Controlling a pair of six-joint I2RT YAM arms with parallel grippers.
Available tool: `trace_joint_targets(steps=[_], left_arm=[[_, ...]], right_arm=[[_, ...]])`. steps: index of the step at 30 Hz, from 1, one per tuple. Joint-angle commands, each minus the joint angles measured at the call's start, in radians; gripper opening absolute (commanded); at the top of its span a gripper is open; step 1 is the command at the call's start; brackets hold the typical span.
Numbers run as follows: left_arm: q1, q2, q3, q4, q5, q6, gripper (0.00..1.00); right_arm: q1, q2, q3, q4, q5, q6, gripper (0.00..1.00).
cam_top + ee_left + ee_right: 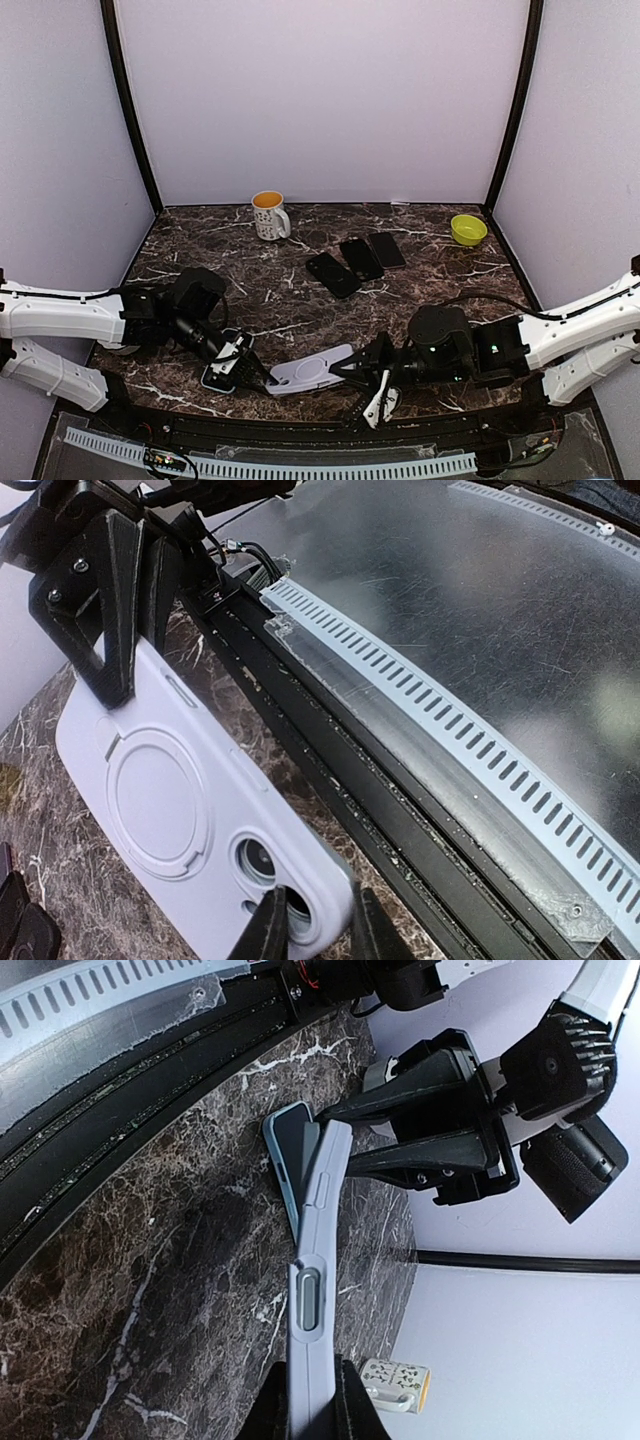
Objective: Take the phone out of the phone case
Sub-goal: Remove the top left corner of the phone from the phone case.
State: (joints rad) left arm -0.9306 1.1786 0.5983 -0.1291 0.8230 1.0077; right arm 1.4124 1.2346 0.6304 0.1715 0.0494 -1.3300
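Two grippers on one phone case (310,370), why is it so?

I think it is for pulling against each other. The right gripper (312,1405) takes the plain end of the case and the left gripper (318,928) takes the camera end. So the case spans between them, near the front edge of the table (420,290), its back with the round ring turned up. If it rests on the table or hangs just above it, I cannot tell.

And how wide do the fingers stand?

The right one is almost closed. Its two fingers pinch the case across its thin side, and the case runs straight away from its wrist camera. The left one is almost closed too. Its fingers sit on both sides of the camera corner and, as far as I see, they touch it. So I judge that it grips the case there — how firm this grip is, I cannot say.

Where is the phone (285,1165) itself?

In the right wrist view a slab with a light blue rim shows just beside the far end of the case, on the table side, standing away from it at an angle. It looks to be lying on the table under the left gripper — whether it is completely free of the case I cannot tell. Something like a lens shows through the camera holes, and whether any part of it is inside I cannot say.
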Motion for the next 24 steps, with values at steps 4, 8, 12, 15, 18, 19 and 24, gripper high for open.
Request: trace_joint_targets(steps=[4, 8, 12, 15, 18, 19, 24], left_arm=[[0.006, 0.021, 0.053, 0.011, 0.005, -0.06, 0.22], [0.005, 0.031, 0.064, 0.013, -0.023, -0.064, 0.2], [0.007, 0.02, 0.056, 0.087, -0.102, -0.16, 0.19], [0.018, 0.016, 0.074, 0.099, -0.129, -0.195, 0.2], [0.029, -0.003, 0.063, 0.123, -0.136, -0.198, 0.28], [0.036, -0.018, 0.058, 0.14, -0.142, -0.2, 0.33], [0.072, -0.105, 0.017, 0.254, -0.215, -0.216, 0.48]], right_arm=[[0.085, 0.028, 0.057, 0.071, -0.078, -0.106, 0.0], [0.099, 0.034, 0.061, 0.082, -0.088, -0.109, 0.0], [0.105, 0.04, 0.056, 0.058, -0.082, -0.122, 0.0], [0.108, 0.04, 0.045, 0.047, -0.068, -0.113, 0.0], [0.108, 0.029, 0.034, 0.054, -0.042, -0.069, 0.0], [0.107, 0.026, 0.03, 0.054, -0.017, -0.055, 0.0], [0.084, -0.011, -0.012, 0.093, 0.038, 0.066, 0.0]])
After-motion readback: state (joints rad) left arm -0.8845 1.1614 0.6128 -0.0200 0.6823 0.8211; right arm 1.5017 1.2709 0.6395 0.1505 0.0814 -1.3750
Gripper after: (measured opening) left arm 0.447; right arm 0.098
